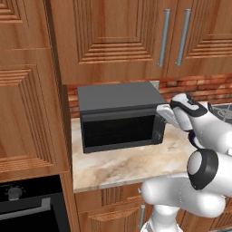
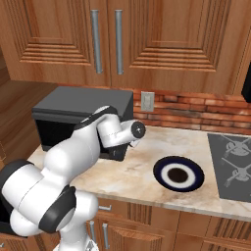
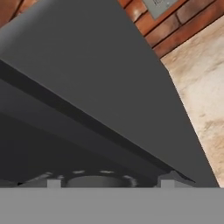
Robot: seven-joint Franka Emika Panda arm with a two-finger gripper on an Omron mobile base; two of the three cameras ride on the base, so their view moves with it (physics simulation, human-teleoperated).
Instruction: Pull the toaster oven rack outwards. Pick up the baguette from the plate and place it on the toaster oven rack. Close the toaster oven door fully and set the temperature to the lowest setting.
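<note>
While the arm's white elbow bulks large at the front of both base views, the business end is out at the right front corner of the toaster oven, where the gripper is pressed up against the narrow control strip. Whether the jaws are apart or closed on a dial cannot be told, since the hand hides them from the base cameras and the hand view gives no clear look at the fingertips (a pale ringed shape low in that view may be a knob, though this is a guess). That placement fits the last step, turning the temperature down.

Nearer the counter edge sits the plate, well apart from the oven and bare of bread, so the baguette is presumably inside on the rack, hidden from all cameras.

Further back, the toaster oven door stands upright and flush with the front, apparently shut, which would explain why the hand has gone to the controls. Behind everything runs the brick backsplash with a wall outlet.
</note>
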